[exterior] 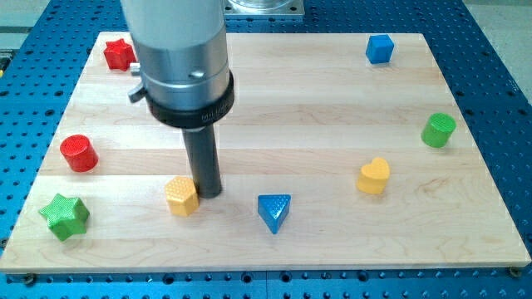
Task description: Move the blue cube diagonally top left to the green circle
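My tip (209, 193) is sitting just right of the yellow hexagon (181, 196), well apart from the blue cube (379, 48) w/ green circle (438, 130) below-right; no fingers, nothing held.

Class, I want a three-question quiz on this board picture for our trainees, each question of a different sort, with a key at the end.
1. True or false: my tip is right beside the yellow hexagon block, on its right in the view.
2. Which block lies nearest the blue cube?
A. green star
B. green cylinder
C. red cylinder
3. Fill in: the block between the yellow hexagon block and the yellow heart-shaped block, near the view's bottom, is the blue ______.

Key: 1 true; 2 B; 3 triangle.
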